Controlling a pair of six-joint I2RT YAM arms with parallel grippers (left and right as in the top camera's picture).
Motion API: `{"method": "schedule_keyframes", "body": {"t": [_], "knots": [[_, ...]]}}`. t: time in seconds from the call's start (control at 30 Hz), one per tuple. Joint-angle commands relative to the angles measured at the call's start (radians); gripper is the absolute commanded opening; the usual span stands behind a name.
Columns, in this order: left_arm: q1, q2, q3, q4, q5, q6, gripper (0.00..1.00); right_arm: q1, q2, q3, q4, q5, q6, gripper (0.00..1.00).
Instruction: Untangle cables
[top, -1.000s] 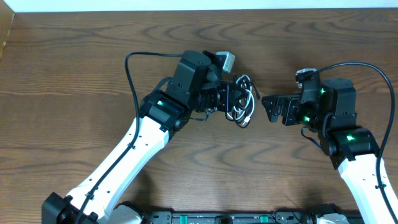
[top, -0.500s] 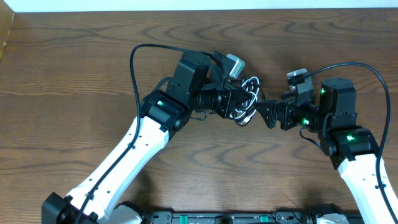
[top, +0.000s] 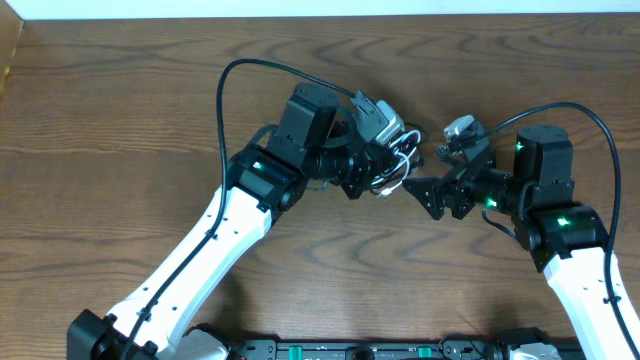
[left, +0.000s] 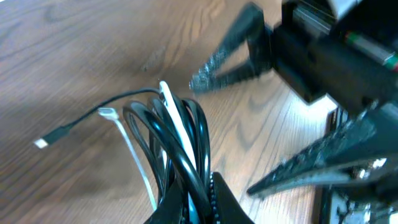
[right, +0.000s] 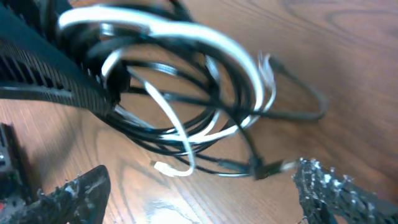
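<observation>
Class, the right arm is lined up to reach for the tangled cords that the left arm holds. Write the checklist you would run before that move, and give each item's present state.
1. The left fingers are clamped on the cables: ok.
2. The right fingers are spread wide enough to take a strand: ok.
3. The cables lie just ahead of the right fingers: ok.
4. Black and white strands are separated: not ok, they are looped together.
5. The plug ends hang free of all fingers: ok.
6. Which strand the right fingers would catch first: cannot tell.
</observation>
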Motion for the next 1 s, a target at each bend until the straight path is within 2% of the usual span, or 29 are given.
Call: {"method": "schedule_keyframes", "body": {"t": [0.0, 0.1, 0.23, 0.4, 0.67, 0.73, 0.8, 0.97], "knots": [[0.005, -0.006, 0.017, -0.042, -0.037, 0.171, 0.07, -0.001, -0.005, 0.006, 0.003, -0.022, -0.104, 0.93], [0.005, -0.006, 0.017, -0.065, -0.029, 0.193, 0.08, -0.001, -0.005, 0.006, 0.012, -0.022, -0.140, 0.96], [-0.002, -0.006, 0.017, -0.065, 0.063, 0.193, 0.07, -0.001, -0.005, 0.006, 0.016, -0.024, -0.198, 0.99], [-0.034, -0.006, 0.017, -0.069, 0.161, 0.257, 0.07, 0.000, -0.005, 0.006, 0.017, -0.108, -0.274, 0.99], [-0.081, -0.006, 0.017, -0.142, 0.167, 0.340, 0.07, -0.001, -0.005, 0.006, 0.023, -0.098, -0.325, 0.97], [-0.082, -0.006, 0.017, -0.154, 0.167, 0.340, 0.07, -0.001, -0.005, 0.006, 0.025, -0.098, -0.328, 0.92], [-0.082, -0.006, 0.017, -0.150, 0.167, 0.340, 0.08, 0.000, -0.005, 0.006, 0.026, -0.111, -0.328, 0.77], [-0.083, -0.006, 0.017, -0.098, 0.176, 0.339, 0.08, 0.000, -0.005, 0.006, 0.017, -0.205, -0.328, 0.47]]}}
